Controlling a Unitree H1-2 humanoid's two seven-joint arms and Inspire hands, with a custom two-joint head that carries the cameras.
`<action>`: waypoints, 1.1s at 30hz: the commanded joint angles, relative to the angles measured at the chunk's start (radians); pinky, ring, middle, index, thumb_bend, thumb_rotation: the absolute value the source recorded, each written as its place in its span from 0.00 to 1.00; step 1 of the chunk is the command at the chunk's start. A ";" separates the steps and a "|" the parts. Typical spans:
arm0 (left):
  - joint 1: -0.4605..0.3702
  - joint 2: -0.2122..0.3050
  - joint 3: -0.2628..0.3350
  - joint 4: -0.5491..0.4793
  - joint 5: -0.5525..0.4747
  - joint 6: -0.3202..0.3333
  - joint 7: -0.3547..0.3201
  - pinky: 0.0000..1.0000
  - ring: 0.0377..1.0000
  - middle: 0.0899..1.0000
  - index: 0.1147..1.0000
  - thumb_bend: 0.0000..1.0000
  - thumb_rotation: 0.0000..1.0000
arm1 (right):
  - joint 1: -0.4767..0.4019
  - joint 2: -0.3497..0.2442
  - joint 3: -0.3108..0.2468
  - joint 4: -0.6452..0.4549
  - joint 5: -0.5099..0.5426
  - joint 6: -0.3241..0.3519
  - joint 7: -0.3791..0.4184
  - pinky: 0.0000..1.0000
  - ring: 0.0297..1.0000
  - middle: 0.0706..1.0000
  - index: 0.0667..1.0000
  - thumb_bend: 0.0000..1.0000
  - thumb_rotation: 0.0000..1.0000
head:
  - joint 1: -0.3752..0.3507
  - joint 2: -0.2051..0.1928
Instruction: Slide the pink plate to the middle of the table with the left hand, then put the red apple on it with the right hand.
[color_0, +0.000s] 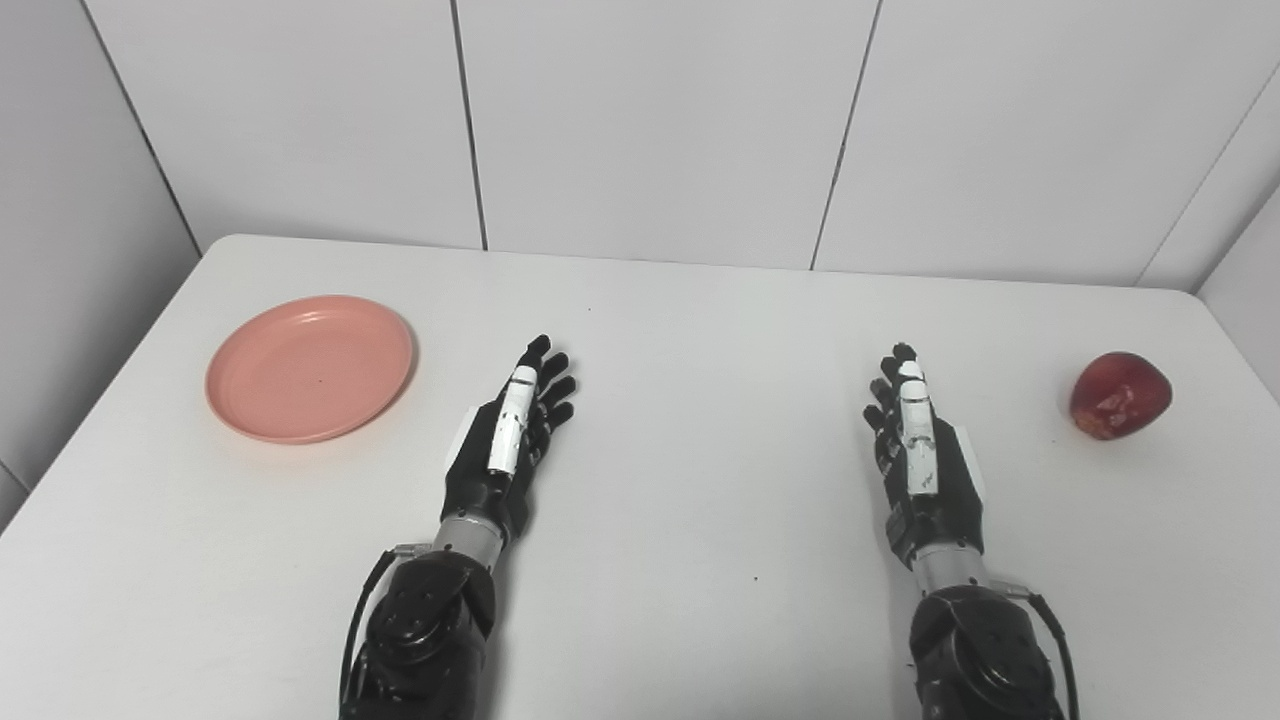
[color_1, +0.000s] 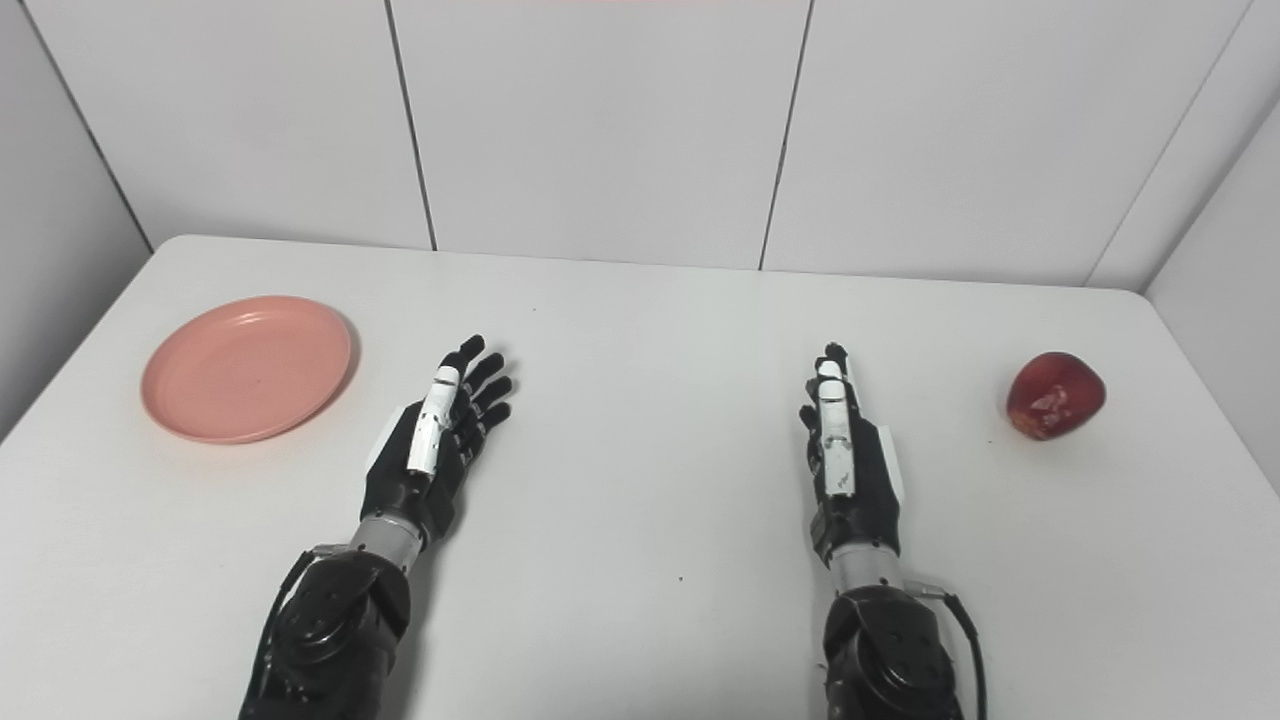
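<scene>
Two black robot hands lie over the white desk (color_0: 660, 500) near its front, the left hand (color_0: 510, 430) and the right hand (color_0: 920, 450) both empty, fingers stretched forward and slightly spread, thumbs uppermost. Out beyond the left hand, near the desk's left edge, sits the pink plate (color_0: 310, 367), flat and bare, well apart from the fingertips. Far to the right of the right hand, close to the desk's right edge, rests the red apple (color_0: 1119, 394).

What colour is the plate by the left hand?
Pink, plain; the plate shows best in the left eye view.
</scene>
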 joint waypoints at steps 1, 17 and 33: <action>-0.021 -0.004 -0.001 -0.016 -0.004 -0.031 -0.007 0.94 0.93 0.95 0.94 0.39 1.00 | -0.021 0.002 -0.002 -0.024 0.010 -0.056 0.012 1.00 1.00 1.00 1.00 0.25 1.00 | 0.001 0.002; -0.020 -0.007 0.000 -0.017 -0.008 -0.031 -0.008 0.94 0.93 0.95 0.94 0.39 1.00 | -0.020 -0.003 -0.001 -0.020 0.007 -0.062 0.020 1.00 1.00 1.00 1.00 0.26 1.00 | 0.002 0.001; -0.018 -0.008 -0.002 -0.021 -0.008 -0.029 -0.008 0.94 0.93 0.95 0.94 0.39 1.00 | -0.019 -0.001 -0.001 -0.025 0.005 -0.054 0.016 1.00 1.00 1.00 1.00 0.26 1.00 | 0.002 0.002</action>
